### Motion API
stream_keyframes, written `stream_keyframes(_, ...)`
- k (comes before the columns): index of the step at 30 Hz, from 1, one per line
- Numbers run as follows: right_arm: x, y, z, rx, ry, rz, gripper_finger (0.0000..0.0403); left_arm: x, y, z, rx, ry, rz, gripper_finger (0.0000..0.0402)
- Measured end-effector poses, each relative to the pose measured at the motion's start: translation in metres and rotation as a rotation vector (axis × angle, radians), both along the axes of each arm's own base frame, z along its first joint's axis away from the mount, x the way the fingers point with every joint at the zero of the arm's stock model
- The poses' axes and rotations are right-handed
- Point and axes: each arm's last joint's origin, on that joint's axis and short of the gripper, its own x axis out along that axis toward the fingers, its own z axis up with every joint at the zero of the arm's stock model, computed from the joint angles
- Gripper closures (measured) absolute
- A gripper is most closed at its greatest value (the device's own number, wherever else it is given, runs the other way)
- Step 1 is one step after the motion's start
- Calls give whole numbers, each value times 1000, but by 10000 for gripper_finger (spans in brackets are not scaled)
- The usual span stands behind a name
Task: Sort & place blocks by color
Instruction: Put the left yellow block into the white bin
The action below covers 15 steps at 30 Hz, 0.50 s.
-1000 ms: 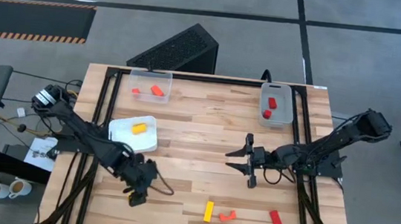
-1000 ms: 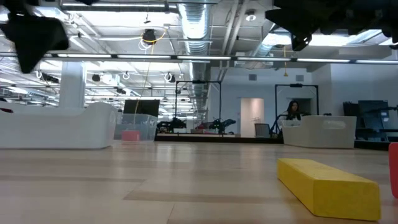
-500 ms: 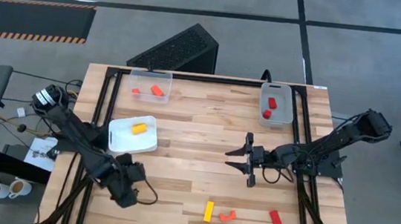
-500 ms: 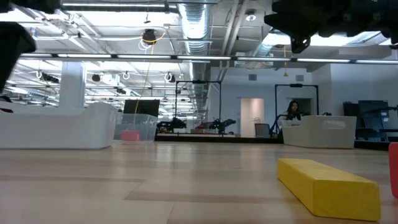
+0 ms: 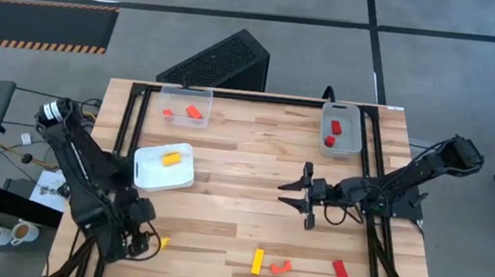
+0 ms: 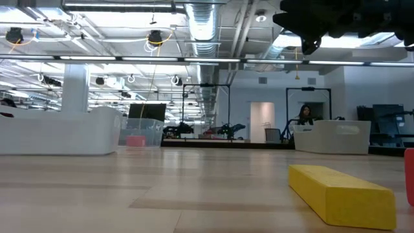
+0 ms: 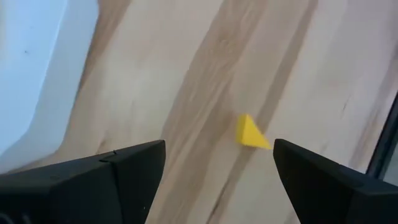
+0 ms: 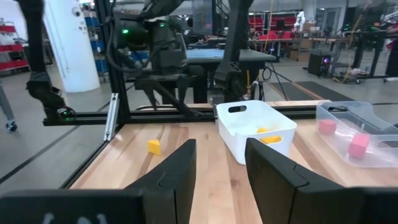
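Note:
A small yellow wedge block (image 5: 164, 241) lies on the wood near the table's front left. My left gripper (image 5: 138, 241) hangs just left of it, open and empty. In the left wrist view the wedge (image 7: 252, 132) shows beyond the gap between the fingers (image 7: 219, 149). A yellow bar (image 5: 258, 261), an orange arch (image 5: 281, 267) and a red block (image 5: 341, 270) lie along the near edge. My right gripper (image 5: 285, 198) hovers open at mid-table, pointing left, with nothing between its fingers (image 8: 221, 155).
A white tray (image 5: 153, 177) at the left holds a yellow-orange block (image 5: 171, 158). Two clear bins, far left (image 5: 186, 95) and far right (image 5: 340, 146), hold red blocks. Bare wood lies between tray, bins and the near blocks. The table frame edge runs close to my left gripper.
My left gripper has swung toward the table's left and near edge and has turned, staying open. It has drawn away from the yellow wedge, which now shows uncovered on the wood. In the low view it has left the picture at the top left.

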Motion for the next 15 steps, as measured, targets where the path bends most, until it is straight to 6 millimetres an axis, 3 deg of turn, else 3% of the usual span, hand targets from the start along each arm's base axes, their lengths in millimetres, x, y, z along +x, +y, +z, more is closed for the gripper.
stream_keyframes(6,0,0,0,0,1,0,244,3,-5,-18,-7,76,-9,117)
stream_keyframes(15,0,0,0,-1,5,0,244,16,0,-53,-155,-5,64,117)
